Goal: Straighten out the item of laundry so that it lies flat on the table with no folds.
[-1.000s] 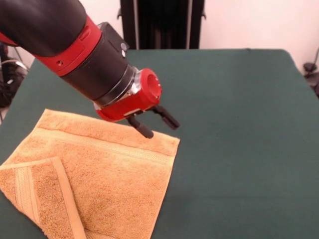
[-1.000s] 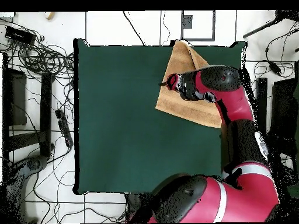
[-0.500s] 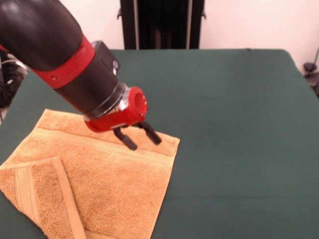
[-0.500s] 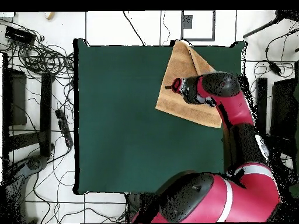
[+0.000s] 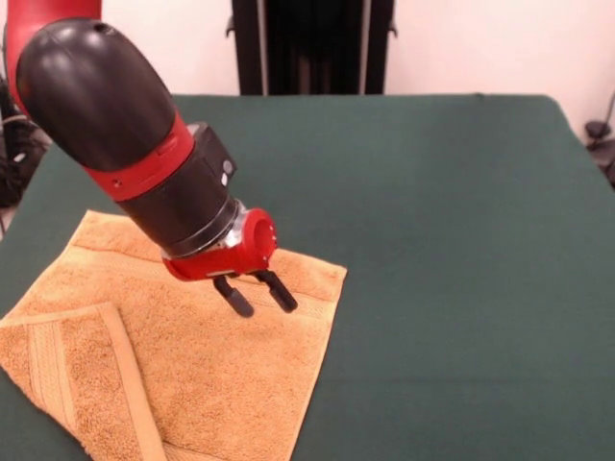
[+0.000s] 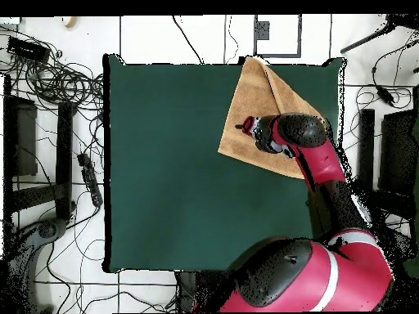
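Red-black arm's gripper (image 5: 257,296) (image 6: 245,126), jaws wide open, empty, over golden-orange terry towel (image 5: 192,365) (image 6: 250,98); towel corner folded over, dark green felt table (image 5: 461,240) (image 6: 172,163).

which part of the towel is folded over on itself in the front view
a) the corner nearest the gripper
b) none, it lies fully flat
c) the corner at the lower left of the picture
c: in the front view the towel has a flap doubled over at the lower left, while the corner beside the open gripper lies flat on the table.

Bright, even light — soft shadow beneath the arm (image 5: 144,163) — focus crisp.
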Controlling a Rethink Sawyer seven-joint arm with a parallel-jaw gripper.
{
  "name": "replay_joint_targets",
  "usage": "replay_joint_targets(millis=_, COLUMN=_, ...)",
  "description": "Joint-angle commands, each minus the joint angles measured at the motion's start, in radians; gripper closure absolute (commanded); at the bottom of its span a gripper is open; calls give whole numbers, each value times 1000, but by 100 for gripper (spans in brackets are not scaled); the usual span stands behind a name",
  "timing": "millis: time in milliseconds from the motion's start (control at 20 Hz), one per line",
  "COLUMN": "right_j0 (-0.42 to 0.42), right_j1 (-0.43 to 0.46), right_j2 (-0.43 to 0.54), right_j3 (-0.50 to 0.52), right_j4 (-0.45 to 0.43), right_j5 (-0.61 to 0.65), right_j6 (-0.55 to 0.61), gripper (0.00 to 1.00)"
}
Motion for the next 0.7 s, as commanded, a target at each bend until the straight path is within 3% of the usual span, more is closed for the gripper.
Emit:
replay_joint_targets(millis=50, right_j0=-11, right_j1=127, right_j2=155, right_j3=129, right_j4=-19, right_j5=40, right_j6=71, gripper=0)
replay_joint_targets(millis=200, right_j0=-34, right_j1=128, right_j2=187, right_j3=148, right_j4=-3, right_j5=122, right_j6=81, gripper=0)
replay_joint_targets(millis=700, right_j0=-50, right_j1=140, right_j2=200, right_j3=160, right_j4=-40, right_j5=111, right_j6=76, gripper=0)
